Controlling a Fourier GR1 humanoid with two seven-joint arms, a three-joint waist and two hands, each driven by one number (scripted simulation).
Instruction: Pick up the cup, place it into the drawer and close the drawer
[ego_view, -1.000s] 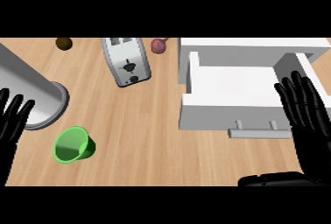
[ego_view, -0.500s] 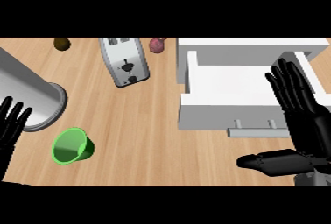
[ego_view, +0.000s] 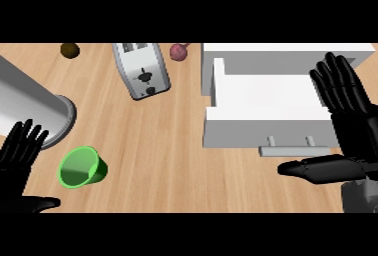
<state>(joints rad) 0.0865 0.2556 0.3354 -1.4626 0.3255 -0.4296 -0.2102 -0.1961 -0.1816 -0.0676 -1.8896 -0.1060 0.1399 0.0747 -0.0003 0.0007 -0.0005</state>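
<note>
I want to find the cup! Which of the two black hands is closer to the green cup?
The left hand, at the view's lower left. It is open right beside the green cup, while the right hand is far across, by the white drawer.

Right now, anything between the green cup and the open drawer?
No. In the head view, only bare wooden counter lies between the green cup and the open drawer. The toaster sits farther back, off that line.
</note>
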